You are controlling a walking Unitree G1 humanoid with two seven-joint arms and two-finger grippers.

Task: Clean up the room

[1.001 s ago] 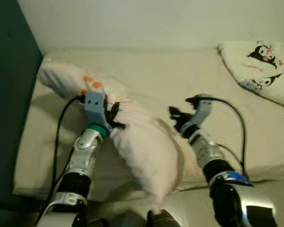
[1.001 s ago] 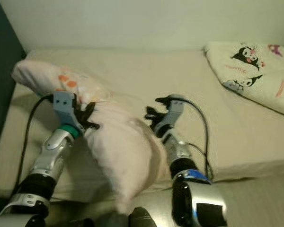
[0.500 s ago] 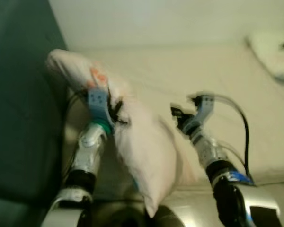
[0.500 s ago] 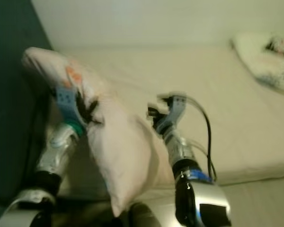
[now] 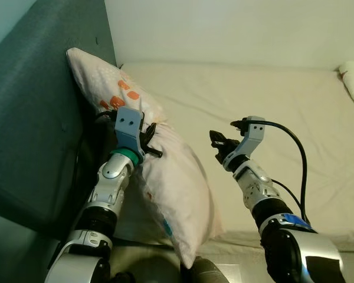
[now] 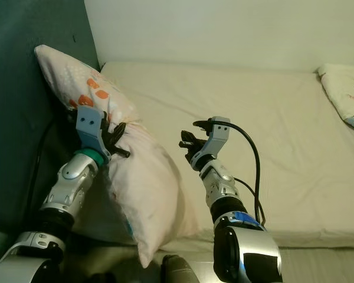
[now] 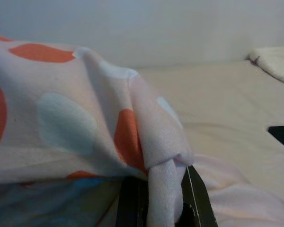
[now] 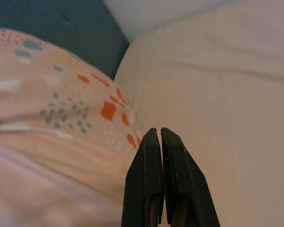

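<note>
A long pale pink pillow (image 5: 171, 183) with orange and blue dots lies along the left side of the bed, its far end leaning on the dark headboard (image 5: 35, 118). My left gripper (image 5: 147, 138) is shut on a fold of the pillow's cloth (image 7: 163, 189). My right gripper (image 5: 217, 141) hovers just right of the pillow over the mattress (image 5: 265, 100); its fingers (image 8: 161, 189) are shut with nothing between them.
The cream mattress stretches free to the right. A white cartoon-print pillow (image 6: 348, 94) lies at the far right edge. A pale wall runs behind the bed. My right arm's black cable (image 5: 298, 159) loops above the sheet.
The camera has swung left, bringing the headboard into view. The pillow, held by my left gripper, now leans against the headboard. My right gripper stays beside it.
</note>
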